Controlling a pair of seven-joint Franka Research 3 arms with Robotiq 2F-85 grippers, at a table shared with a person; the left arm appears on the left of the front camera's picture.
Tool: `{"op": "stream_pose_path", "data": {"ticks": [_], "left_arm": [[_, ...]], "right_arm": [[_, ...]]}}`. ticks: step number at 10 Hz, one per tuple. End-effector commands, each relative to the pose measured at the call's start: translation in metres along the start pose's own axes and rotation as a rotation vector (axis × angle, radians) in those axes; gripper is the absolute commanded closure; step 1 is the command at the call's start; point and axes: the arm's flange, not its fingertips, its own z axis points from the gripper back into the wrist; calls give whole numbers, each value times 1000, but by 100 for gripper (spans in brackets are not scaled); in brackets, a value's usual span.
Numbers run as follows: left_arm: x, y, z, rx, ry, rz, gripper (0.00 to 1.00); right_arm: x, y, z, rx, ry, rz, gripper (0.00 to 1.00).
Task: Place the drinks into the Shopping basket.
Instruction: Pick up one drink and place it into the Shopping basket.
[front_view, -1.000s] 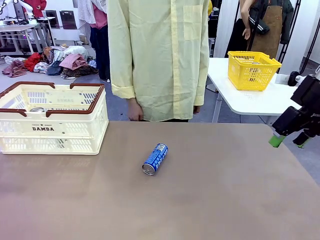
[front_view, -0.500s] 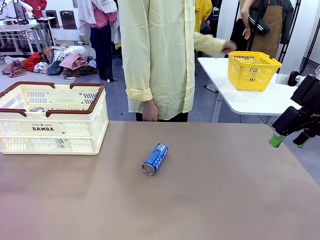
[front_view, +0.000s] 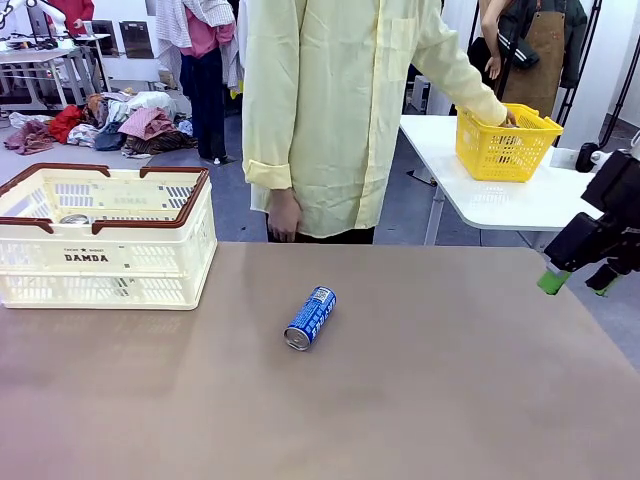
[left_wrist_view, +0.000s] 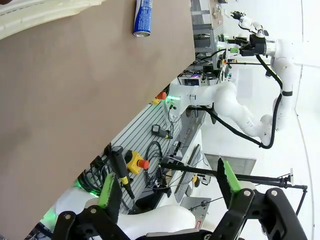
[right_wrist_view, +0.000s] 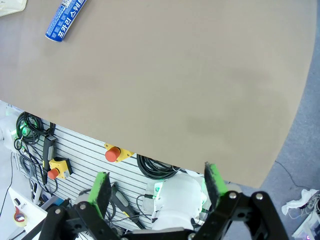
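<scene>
Left gripper (left_wrist_view: 167, 182): my jaws stand spread wide, with nothing between the green pads (left_wrist_view: 106, 190).
Right gripper (front_view: 578, 285): my jaws are spread wide as well and empty, fingertips angled downward.
Right arm (left_wrist_view: 227, 100): my white links are bent at the elbow, raised out at my right side.

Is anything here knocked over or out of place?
Only the blue can: it lies on its side in the middle of the table, one silver end toward the camera, apart from the Shopping basket. Nothing looks spilled or damaged.
</scene>
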Motion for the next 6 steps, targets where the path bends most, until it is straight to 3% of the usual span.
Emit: {"op": "stream_pose_path", "data": {"ticks": [1, 2, 5, 6], "left_arm": [[-1, -11, -1, 15, -73, 145, 0], [9, -33, -16, 67, -120, 240, 0], [56, -118, -95, 322, -39, 228, 0], [78, -137, -124, 392, -56, 254, 0]], "right_arm": [[0, 0, 2, 0, 2, 1, 0], [0, 0, 2, 0, 2, 1, 0], [0, 0, 2, 0, 2, 1, 0], [0, 0, 2, 0, 2, 1, 0]]}}
